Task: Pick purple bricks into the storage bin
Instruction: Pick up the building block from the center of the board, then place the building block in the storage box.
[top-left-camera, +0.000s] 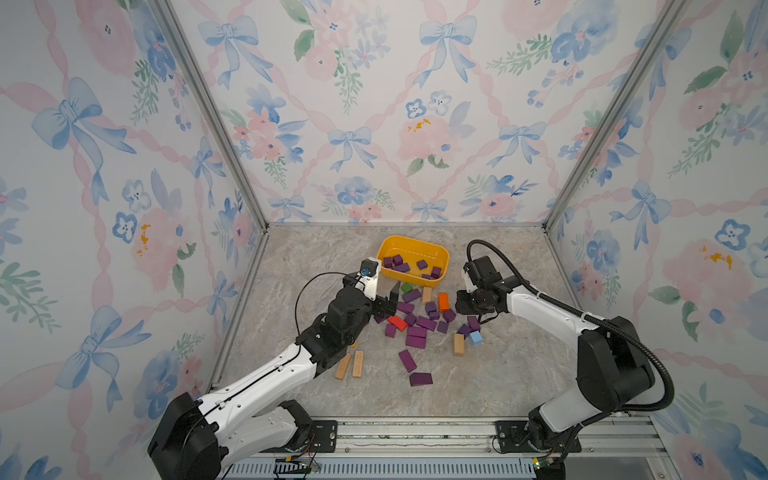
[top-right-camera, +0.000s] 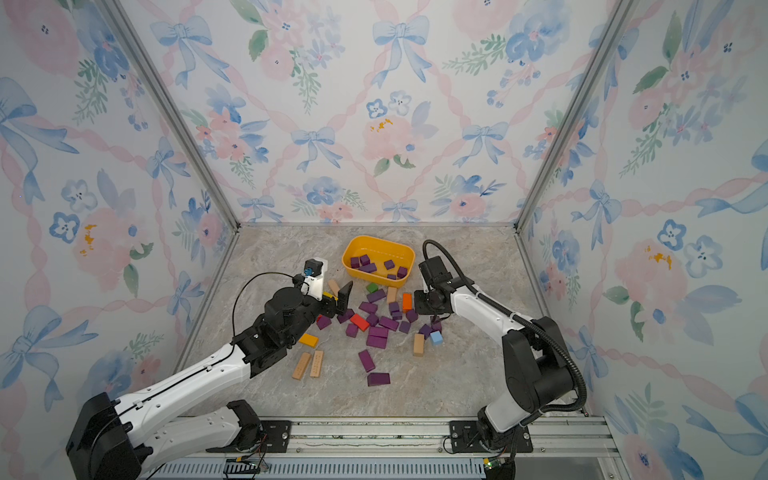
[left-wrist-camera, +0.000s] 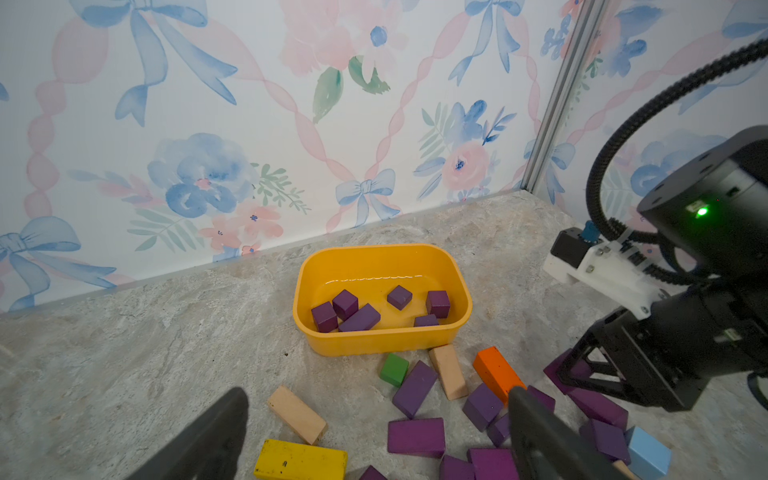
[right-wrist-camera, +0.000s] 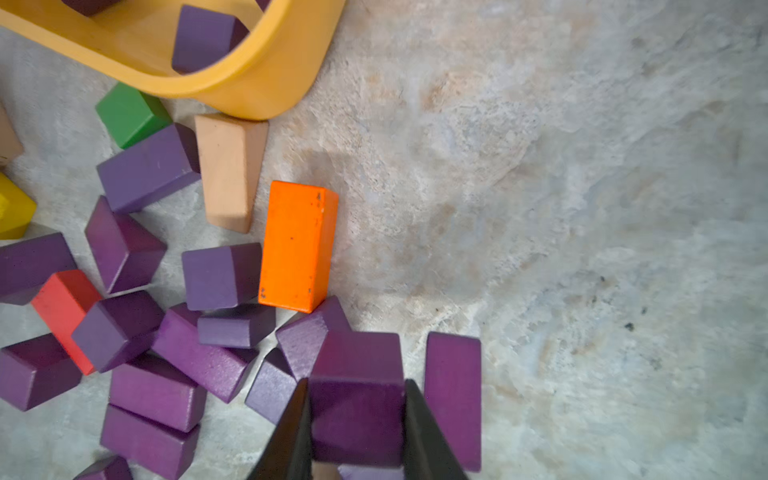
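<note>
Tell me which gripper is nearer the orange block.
Right. The right gripper, jaws shut on a purple brick, sits close beside the orange block; the left gripper, jaws open, hangs on its other side, several blocks away.

Robot test cell, lab-like: aluminium frame (top-left-camera: 609, 112), floral wallpaper panels (top-left-camera: 374, 62), stone-look tabletop (top-left-camera: 490, 374), mounting rail (top-left-camera: 415, 434).
</note>
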